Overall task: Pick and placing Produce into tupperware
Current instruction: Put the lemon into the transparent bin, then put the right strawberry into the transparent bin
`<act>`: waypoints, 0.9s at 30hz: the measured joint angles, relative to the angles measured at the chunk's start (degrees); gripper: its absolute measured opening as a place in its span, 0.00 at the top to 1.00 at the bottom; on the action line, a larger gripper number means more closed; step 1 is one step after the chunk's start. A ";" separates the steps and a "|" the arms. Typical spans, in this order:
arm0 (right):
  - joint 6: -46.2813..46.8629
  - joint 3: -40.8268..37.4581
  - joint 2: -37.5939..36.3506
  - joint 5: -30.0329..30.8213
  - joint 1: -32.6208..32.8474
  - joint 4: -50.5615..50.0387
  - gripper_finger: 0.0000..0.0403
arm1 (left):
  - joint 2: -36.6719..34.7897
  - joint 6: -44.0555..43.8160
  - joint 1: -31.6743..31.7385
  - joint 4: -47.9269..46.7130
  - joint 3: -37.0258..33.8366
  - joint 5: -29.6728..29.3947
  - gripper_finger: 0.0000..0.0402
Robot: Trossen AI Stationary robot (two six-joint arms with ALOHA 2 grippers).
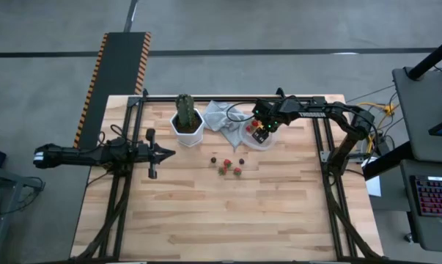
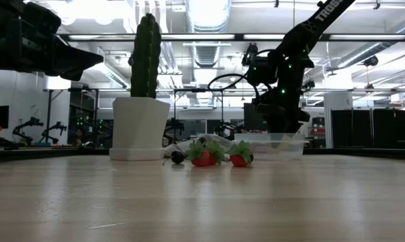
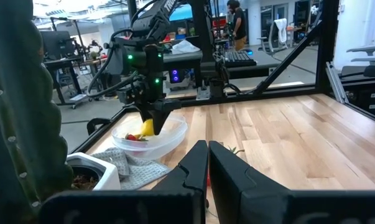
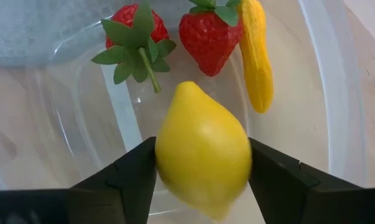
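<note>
From above, the right hand (image 1: 262, 130) covers most of the tub (image 1: 259, 137), so the tub's contents are hard to make out there; only its clear rim shows at the hand's 6 o'clock side, and some red berries at its left. In the low view the tub (image 2: 269, 145) is seen through its wall, the inside blurred. The cloth (image 1: 222, 116) lies partly under the tub, the arm's cable running across it. The loose pieces on the counter (image 1: 206, 213) are too small to sort: several red berries (image 1: 237, 171) and a few dark bits (image 1: 214, 159), at about 7 o'clock from the tub. The left wrist view is partly blocked by the cactus (image 3: 16, 106).

The right hand (image 4: 203, 165) hangs directly over the tub (image 4: 336, 93), fingers (image 4: 122, 177) spread fairly wide. A lemon (image 4: 203, 152) sits between them; its edges are blurred, and whether the fingers press it or stand just clear I cannot tell. Below it in the tub lie two strawberries (image 4: 209, 40) and a thin yellow piece (image 4: 257, 56).

The left hand (image 1: 162, 153) waits at 9 o'clock on the counter, well apart from the produce, its fingers (image 3: 193, 171) closed together on nothing. The cactus (image 1: 185, 110) in its white pot (image 1: 188, 132) stands between the two hands, just beside the cloth
</note>
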 joint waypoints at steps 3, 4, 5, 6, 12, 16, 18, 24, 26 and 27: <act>0.00 0.00 0.00 0.16 0.00 0.00 0.41 | 0.00 0.00 0.00 -0.01 0.00 -0.07 1.00; 0.01 0.00 0.00 0.18 0.00 0.00 0.40 | 0.00 0.00 0.02 0.00 0.00 -0.20 1.00; 0.01 0.00 0.00 0.22 0.00 0.00 0.39 | 0.00 0.01 0.02 0.01 0.00 -0.20 1.00; 0.01 0.00 0.00 0.30 0.00 0.02 0.37 | 0.00 0.01 0.02 0.00 0.00 -0.20 1.00; -0.07 0.00 0.00 0.39 0.00 0.00 0.32 | 0.00 0.00 0.01 -0.01 0.00 -0.18 1.00; -0.99 0.91 -0.84 0.42 0.00 -0.07 0.30 | 0.00 0.02 0.02 -0.01 0.00 -0.18 1.00; -1.30 1.77 -2.04 0.42 0.00 0.05 0.30 | 0.00 0.01 0.00 0.00 0.00 -0.16 1.00; -1.29 4.34 -7.63 -0.04 0.15 -0.12 0.30 | 0.00 0.00 0.02 -0.08 0.00 -0.15 1.00; -1.27 4.98 -10.23 -1.35 0.64 0.41 0.30 | 0.02 0.00 0.00 -0.43 0.00 -0.14 1.00; -1.34 5.18 -11.67 -2.52 1.03 1.06 0.30 | 0.05 0.00 0.00 -0.42 0.00 -0.13 1.00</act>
